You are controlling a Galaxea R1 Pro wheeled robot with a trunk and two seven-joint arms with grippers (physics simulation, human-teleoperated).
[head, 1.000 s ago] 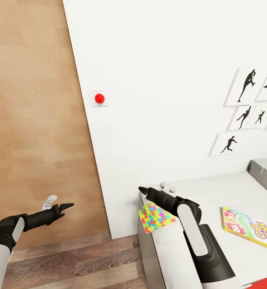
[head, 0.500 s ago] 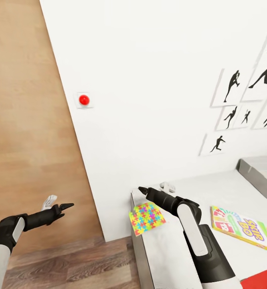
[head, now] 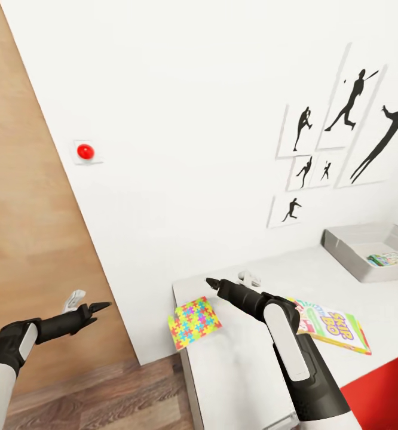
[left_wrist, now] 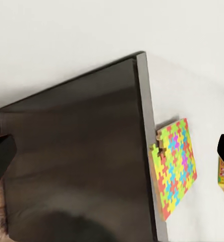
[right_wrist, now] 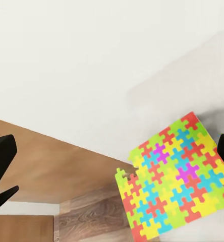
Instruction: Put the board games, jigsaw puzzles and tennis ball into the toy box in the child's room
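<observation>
Nearest, at the lower middle of the head view, the right gripper [head: 230, 285] hangs over the table [head: 241, 370] with its two fingers well spread and nothing between them; the right wrist view shows both dark fingertips far apart at the frame's edges. Just below and to the left of it in the head view lies one jigsaw puzzle [head: 193, 322], flat, at the table's far-left corner, with its lower-left corner jutting past the edge over the floor. Its long axis runs diagonally, from lower left to upper right of the frame, and it sits slightly off the fingers' line rather than squarely between them, so I judge the coming reach to call for a short move down and left. The right arm is clearly the nearer one. The left gripper [head: 86, 302] hovers at the lower left over the wood floor [head: 103, 394], well apart from the table, open and empty as far as its forked tips show. Behind the right forearm, toward the right of the frame, a yellow-green board game [head: 333, 326] lies flat on the light-grey top. Farther back at the right edge stands the toy box [head: 354, 266], with something printed already inside. Beyond, the white wall carries black baseball-player pictures [head: 342, 119] and a red button [head: 85, 151].
</observation>
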